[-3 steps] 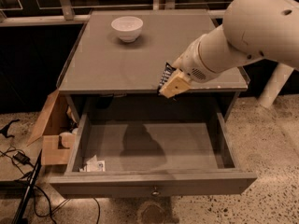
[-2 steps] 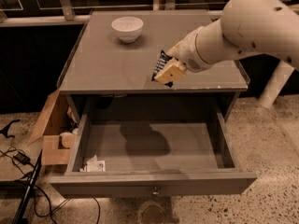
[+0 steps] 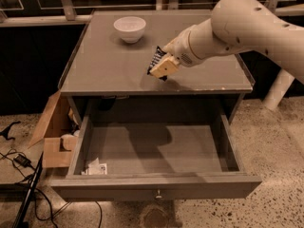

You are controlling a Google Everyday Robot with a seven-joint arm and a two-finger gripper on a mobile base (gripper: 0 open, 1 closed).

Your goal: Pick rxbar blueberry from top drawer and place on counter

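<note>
Pincer [image 3: 163, 66] is clamped on the rxbar blueberry [image 3: 155, 61]. The bar sticks out of the tip, dark wrapper with its white text facing the camera, tilted on edge. It sits over the front-middle of the counter [image 3: 104, 70], low over the surface. Can't tell if its lower corner touches yet. So the bar is out of the top drawer [image 3: 152, 186] and only the release is left.

Risks, my read:
- Bar is tilted, not flat. Released like this, it likely tips over and may slide.
- The drop point is near the counter's front edge, with the drawer pulled fully out right below. A slide or bounce forward puts it back in the drawer or on the floor.
- If the wrapper sticks to a finger pad, retracting could drag the bar along.
- Pressing down too far would bend the bar against the counter.
- White bowl [image 3: 129, 28] is well apart at the back, so low collision risk.

Containers:
- Top drawer: open, holding only a white crumpled paper scrap [image 3: 96, 167] in the front-left corner.
- White bowl: nothing visible inside from this angle.
- Cardboard box [image 3: 50, 127], on the floor left of the cabinet: flaps open, contents not clear.
</note>
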